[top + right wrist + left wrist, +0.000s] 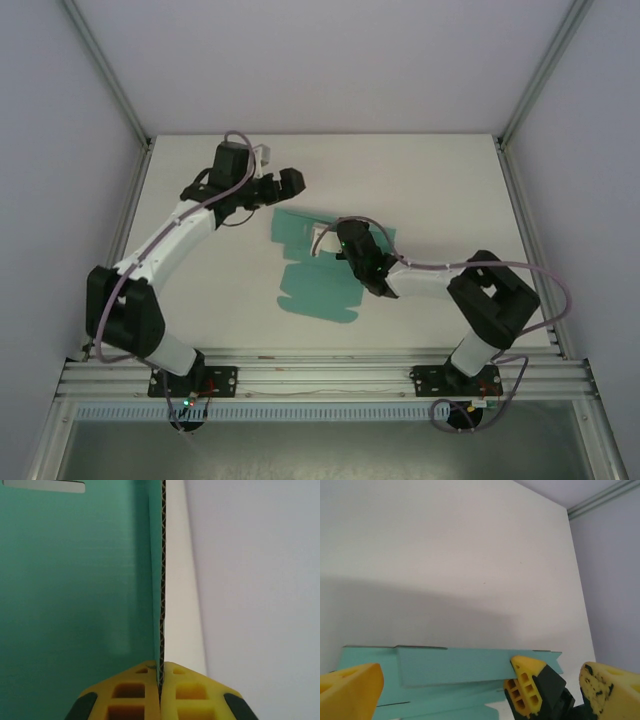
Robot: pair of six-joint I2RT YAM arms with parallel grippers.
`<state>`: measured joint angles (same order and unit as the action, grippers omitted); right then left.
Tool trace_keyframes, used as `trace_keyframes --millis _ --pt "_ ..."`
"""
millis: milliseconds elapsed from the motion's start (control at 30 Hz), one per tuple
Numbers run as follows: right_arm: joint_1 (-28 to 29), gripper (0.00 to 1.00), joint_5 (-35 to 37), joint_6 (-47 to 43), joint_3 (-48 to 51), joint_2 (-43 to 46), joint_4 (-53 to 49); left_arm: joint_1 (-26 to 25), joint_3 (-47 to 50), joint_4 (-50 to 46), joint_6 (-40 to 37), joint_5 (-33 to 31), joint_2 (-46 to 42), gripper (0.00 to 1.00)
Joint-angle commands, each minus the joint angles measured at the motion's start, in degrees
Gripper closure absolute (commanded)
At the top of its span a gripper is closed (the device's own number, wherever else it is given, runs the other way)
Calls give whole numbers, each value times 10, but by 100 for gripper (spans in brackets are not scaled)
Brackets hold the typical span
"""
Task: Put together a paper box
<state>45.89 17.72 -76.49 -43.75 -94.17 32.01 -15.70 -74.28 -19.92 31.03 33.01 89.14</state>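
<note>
The paper box [315, 285] is a flat teal sheet lying mid-table [430, 180], with its long axis running roughly from far to near and its wider part at the far end. Everything turns on the flap at that far end. Our right gripper [161, 685] is clamped on the flap's edge, fingers pressed together with the corrugated card standing upright between them, teal face to one side and the white table top to the other. In the overhead view this grip sits on the sheet's far right part. The arm covers the crease there, so we can only guess that it is a side wall being lifted.

Our left gripper [280, 190] hangs just beyond the sheet's far left corner with its jaws spread wide and nothing between them. From there the box lies nearward and to the right. In the left wrist view the raised flap runs as a long strip across the frame, left to right, with the right gripper's yellow fingertips [525, 692] pinching its right end.

We judge the left arm the nearer one to the free far-left end of that flap, which it could reach by coming nearward and down. The table around the sheet carries nothing else. The only obstacle is the right gripper, already on the same strip, so the two could crowd each other.
</note>
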Motion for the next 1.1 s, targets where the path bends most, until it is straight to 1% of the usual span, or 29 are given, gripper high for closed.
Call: trace_keyframes --millis 0,67,100,133,267,300,367,433,567,633,733,800,867,933,967,1033,1067 --pt "2 100 34 -42 -6 -10 87 -2 -26 -15 -4 45 31 0" --pt "3 100 32 -29 -15 -10 61 -5 -23 -1 -2 58 42 2" --pt "3 100 29 -24 -19 -9 43 -7 -23 5 -1 68 49 5" --pt "3 100 29 -19 -21 -9 39 -8 -24 8 0 76 56 8" --pt "3 100 22 -9 -24 -6 24 -14 -23 14 -9 96 77 27" --pt "3 100 21 -6 -27 -6 17 -14 -23 13 -11 99 80 30" --pt "3 100 30 4 -34 -10 18 -15 -25 0 -22 103 88 37" --pt "3 100 35 12 -37 -14 37 -18 -22 -9 -24 103 91 38" --pt "3 100 36 44 -51 -16 40 -24 -4 0 -11 131 95 39" --pt "2 100 37 52 -53 -16 48 -30 6 6 -4 129 92 39" --pt "3 100 24 62 -50 -15 44 -36 30 59 34 155 86 39" --pt "3 100 18 65 -51 -15 38 -36 39 99 58 179 85 41" --pt "5 100 12 65 -48 -14 44 -38 45 125 74 176 86 43" --pt "7 100 1 74 -45 -10 47 -37 44 139 90 172 91 47" --pt "8 100 -8 84 -45 -7 45 -37 44 149 102 170 93 52" --pt "8 100 -28 98 -44 0 33 -37 54 186 128 169 95 56" --pt "8 100 -34 103 -44 2 31 -37 59 203 140 169 96 59"
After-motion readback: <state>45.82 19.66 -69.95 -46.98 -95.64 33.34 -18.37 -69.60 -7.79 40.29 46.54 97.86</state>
